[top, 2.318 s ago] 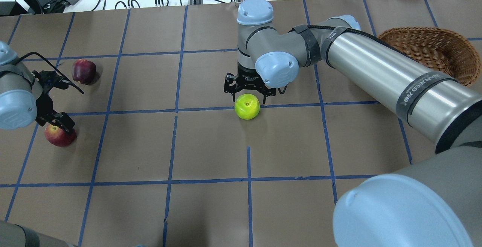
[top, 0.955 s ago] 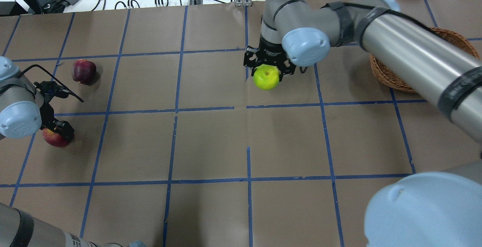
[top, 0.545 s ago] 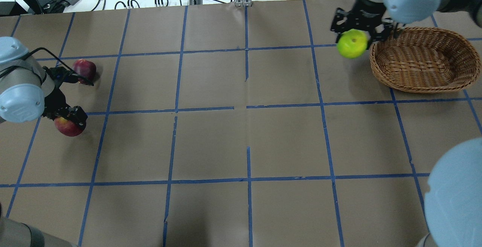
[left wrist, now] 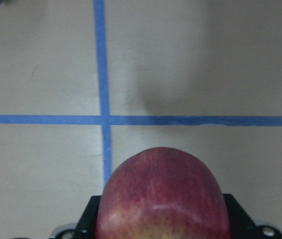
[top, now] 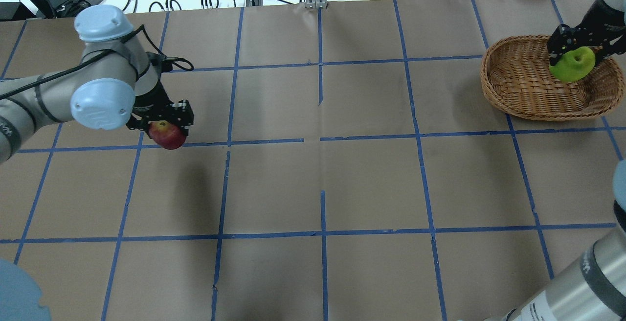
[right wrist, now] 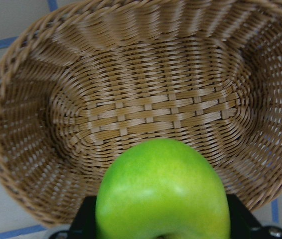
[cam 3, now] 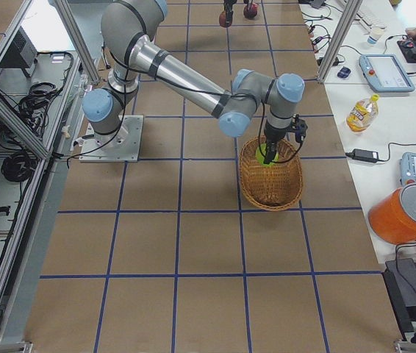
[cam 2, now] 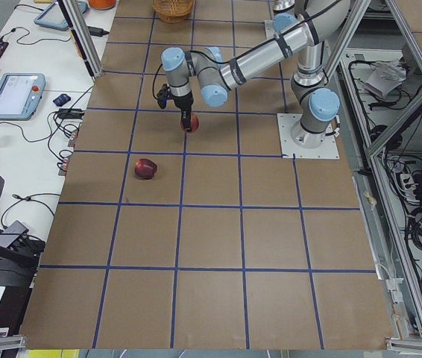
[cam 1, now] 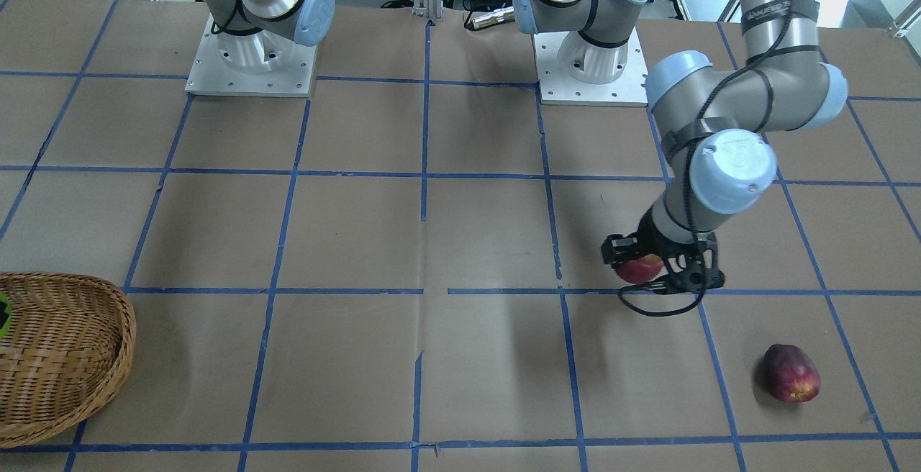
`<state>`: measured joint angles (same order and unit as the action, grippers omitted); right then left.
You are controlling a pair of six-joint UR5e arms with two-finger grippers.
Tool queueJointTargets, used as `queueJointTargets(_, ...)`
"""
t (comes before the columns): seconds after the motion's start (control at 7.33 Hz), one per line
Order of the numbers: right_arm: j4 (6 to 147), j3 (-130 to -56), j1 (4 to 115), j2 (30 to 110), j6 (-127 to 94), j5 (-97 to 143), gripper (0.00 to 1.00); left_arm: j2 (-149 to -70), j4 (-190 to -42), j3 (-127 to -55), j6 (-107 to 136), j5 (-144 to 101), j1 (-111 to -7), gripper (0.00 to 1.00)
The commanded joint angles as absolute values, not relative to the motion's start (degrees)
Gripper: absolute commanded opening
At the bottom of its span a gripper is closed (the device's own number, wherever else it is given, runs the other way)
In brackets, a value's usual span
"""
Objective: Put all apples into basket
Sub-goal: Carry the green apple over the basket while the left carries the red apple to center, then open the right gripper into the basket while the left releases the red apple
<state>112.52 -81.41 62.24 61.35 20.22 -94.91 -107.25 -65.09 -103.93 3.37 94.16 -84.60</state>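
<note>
holding green apple [top: 572,65] over basket [top: 518,86] (right claw [top: 576,59]).

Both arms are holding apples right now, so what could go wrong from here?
1. The right gripper holds the green apple above the shallow basket. If it is released from that height, the apple might bounce or roll over the rim.
2. The left gripper is bringing the red apple toward the middle of the table, and if the right gripper moves there too soon, they could collide.

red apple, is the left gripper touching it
Touching. In the overhead view the left gripper has its jaws pressed against both sides of the red apple.
</note>
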Motion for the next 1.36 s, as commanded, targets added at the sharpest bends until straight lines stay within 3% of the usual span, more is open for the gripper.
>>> queueJointTargets(0.0, 119.34, -81.21, 59.86, 56.62, 24.61, -95.80, 0.00, -110.90, -63.38, -100.83, 19.47, 87.05, -96.19, 0.20)
queueJointTargets(0.14, 119.53, -81.21, 59.77, 55.56, 24.78, -95.80, 0.00, -112.92, -60.41, -98.98, 26.99, 85.62, -101.37, 0.22)
queueJointTargets(0.27, 119.53, -81.12, 59.77, 55.46, 24.79, -96.50, 0.00, -115.64, -56.38, -97.92, 34.64, 85.52, -105.95, 0.31)
queueJointTargets(0.41, 119.71, -81.38, 59.68, 55.02, 24.79, -97.11, 0.00, -117.93, -54.51, -97.74, 36.11, 85.60, -108.52, 0.31)
queueJointTargets(0.55, 119.62, -81.30, 59.42, 54.85, 24.79, -97.03, 0.20, -120.21, -50.84, -97.56, 37.08, 85.08, -109.85, 0.31)
queueJointTargets(0.68, 120.75, -81.30, 58.63, 54.32, 24.87, -96.94, 0.19, -121.80, -48.28, -97.47, 38.83, 84.99, -110.99, 0.39)
queueJointTargets(0.82, 122.33, -81.30, 58.62, 53.88, 24.79, -96.86, 0.33, -121.21, -48.34, -97.30, 37.72, 85.60, -111.01, 0.99)
queueJointTargets(0.95, 122.34, -81.12, 58.62, 53.44, 24.61, -96.25, 0.88, -119.55, -50.95, -96.86, 36.31, 85.69, -110.31, 1.00)
queueJointTargets(1.09, 122.17, -80.86, 58.62, 53.35, 24.35, -96.24, 1.00, -118.75, -55.24, -95.55, 35.78, 85.17, -107.87, 1.00)
queueJointTargets(1.23, 122.08, -80.86, 58.62, 53.26, 24.35, -96.41, 1.00, -117.44, -61.98, -92.14, 35.68, 84.64, -103.84, 1.00)
